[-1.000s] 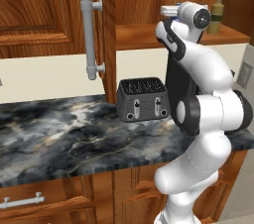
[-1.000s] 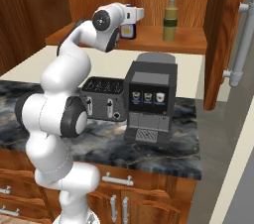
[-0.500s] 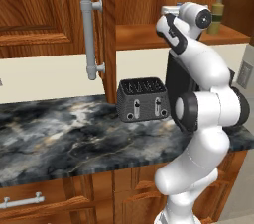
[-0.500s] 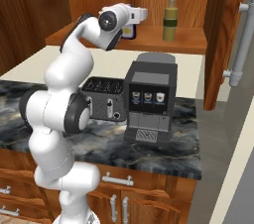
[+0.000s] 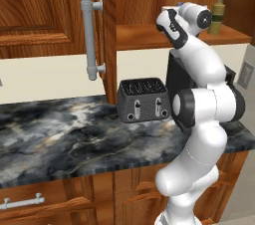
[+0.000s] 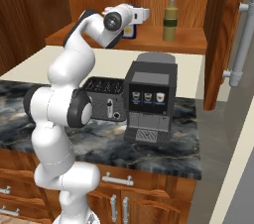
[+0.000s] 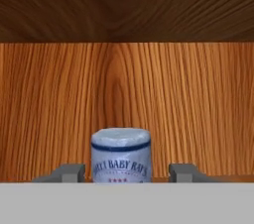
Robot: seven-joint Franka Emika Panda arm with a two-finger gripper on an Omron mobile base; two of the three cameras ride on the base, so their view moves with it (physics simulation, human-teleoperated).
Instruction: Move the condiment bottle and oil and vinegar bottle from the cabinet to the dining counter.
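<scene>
Bottle straddled, no contact seen. In the hand view the small dark bottle with blue cap and pale label (image 7: 120, 156) sat at 6 o'clock of the picture, between my two dark fingertips (image 7: 69, 172). A strip of wood showed between the bottle and each tip, so my gripper (image 7: 126, 173) stood parted around it, touching neither side. Behind it ran the back wall of the reddish-brown wooden wall cabinet (image 7: 127, 94).

In the right base view my gripper (image 6: 141, 15) reached in over the cabinet shelf (image 6: 188, 44), and the small bottle (image 6: 130, 30) stood on the shelf, mostly hidden by my hand. The tall slim olive-yellow bottle with grey pour spout (image 6: 171, 17) stood upright on the same shelf, at 3 o'clock of my gripper and apart from it. In the left base view it (image 5: 217, 12) showed at 3 o'clock of my wrist.

Below the shelf, on the dark veined marble top (image 5: 50, 134), stood the black slotted toaster (image 5: 143, 99) and the dark grey coffee machine (image 6: 149, 101), just beside each other.
</scene>
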